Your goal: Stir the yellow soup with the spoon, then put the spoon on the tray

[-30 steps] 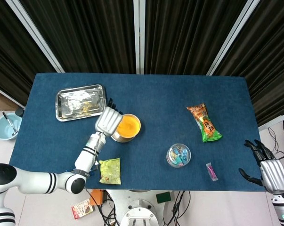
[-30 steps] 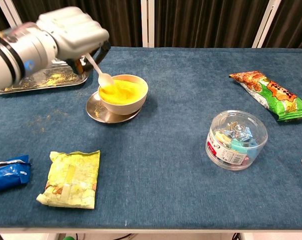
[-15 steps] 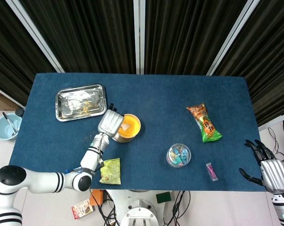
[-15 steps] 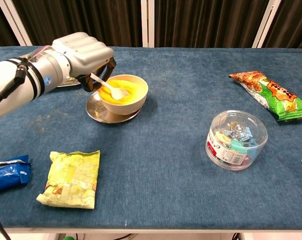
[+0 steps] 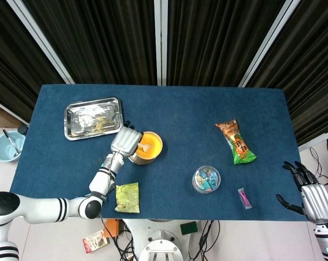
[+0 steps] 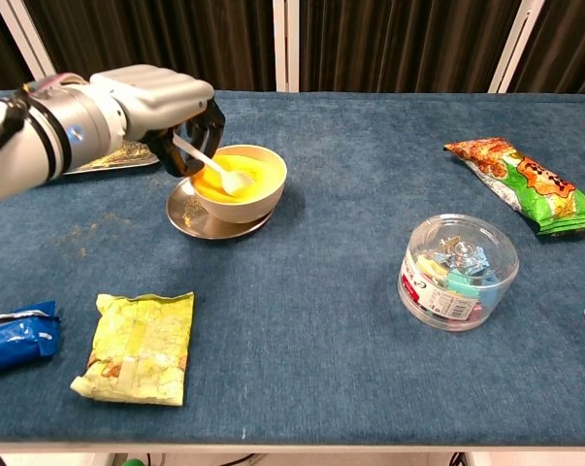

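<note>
While the left robot hand (image 6: 161, 102) grasps the white spoon (image 6: 214, 167) by its thin handle, the spoon's tip sits in the yellow soup (image 6: 236, 175). It looks light, stiff and probably slippery, so a hold high on the handle is best. The right robot hand (image 5: 315, 199) rests released, well apart.

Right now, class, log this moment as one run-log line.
phase: stirring | left hand: holds spoon in yellow soup | right hand: idle, open | tray: no spoon

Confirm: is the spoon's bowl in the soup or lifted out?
In: the spoon slants down from the left robot hand, tip in the yellow soup.
</note>
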You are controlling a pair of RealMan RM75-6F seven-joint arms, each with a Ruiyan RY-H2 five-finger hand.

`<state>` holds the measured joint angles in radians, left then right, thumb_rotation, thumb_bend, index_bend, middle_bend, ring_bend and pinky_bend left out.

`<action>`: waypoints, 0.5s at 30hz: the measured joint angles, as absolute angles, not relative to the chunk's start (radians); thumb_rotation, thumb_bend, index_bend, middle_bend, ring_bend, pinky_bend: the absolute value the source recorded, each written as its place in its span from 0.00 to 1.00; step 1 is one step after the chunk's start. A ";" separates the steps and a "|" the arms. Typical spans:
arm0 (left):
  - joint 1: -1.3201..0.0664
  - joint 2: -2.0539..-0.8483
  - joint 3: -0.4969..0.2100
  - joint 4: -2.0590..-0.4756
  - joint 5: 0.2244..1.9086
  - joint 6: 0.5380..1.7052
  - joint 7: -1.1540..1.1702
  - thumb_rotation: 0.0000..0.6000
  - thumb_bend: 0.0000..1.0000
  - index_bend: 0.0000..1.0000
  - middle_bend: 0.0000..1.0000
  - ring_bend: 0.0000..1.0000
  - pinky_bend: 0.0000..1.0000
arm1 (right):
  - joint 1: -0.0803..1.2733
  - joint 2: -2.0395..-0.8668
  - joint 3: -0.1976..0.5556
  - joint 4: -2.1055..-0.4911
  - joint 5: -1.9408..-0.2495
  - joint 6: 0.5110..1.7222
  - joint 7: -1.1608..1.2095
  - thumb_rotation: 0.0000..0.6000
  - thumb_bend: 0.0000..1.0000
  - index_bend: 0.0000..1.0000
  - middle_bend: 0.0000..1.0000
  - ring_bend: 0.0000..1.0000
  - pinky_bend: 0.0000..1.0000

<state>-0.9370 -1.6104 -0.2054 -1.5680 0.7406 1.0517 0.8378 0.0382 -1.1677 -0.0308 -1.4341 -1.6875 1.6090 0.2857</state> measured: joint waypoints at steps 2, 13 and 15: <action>-0.937 -1.590 -0.214 -1.587 0.729 1.048 0.826 1.00 0.50 0.63 0.54 0.33 0.19 | 0.038 -1.168 -0.031 -1.433 -1.688 1.610 0.287 1.00 0.24 0.10 0.19 0.08 0.20; -0.955 -1.506 -0.236 -1.665 0.648 1.041 0.807 1.00 0.51 0.63 0.55 0.33 0.19 | 0.039 -1.172 -0.029 -1.425 -1.690 1.612 0.297 1.00 0.24 0.10 0.19 0.08 0.20; -0.958 -1.497 -0.239 -1.676 0.636 1.039 0.800 1.00 0.51 0.63 0.55 0.33 0.19 | 0.039 -1.172 -0.028 -1.424 -1.690 1.613 0.298 1.00 0.24 0.10 0.19 0.08 0.20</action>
<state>-0.9577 -1.4968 -0.2393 -1.6757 0.6358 1.0390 0.8003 0.0389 -1.1720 -0.0284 -1.4240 -1.6896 1.6133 0.2984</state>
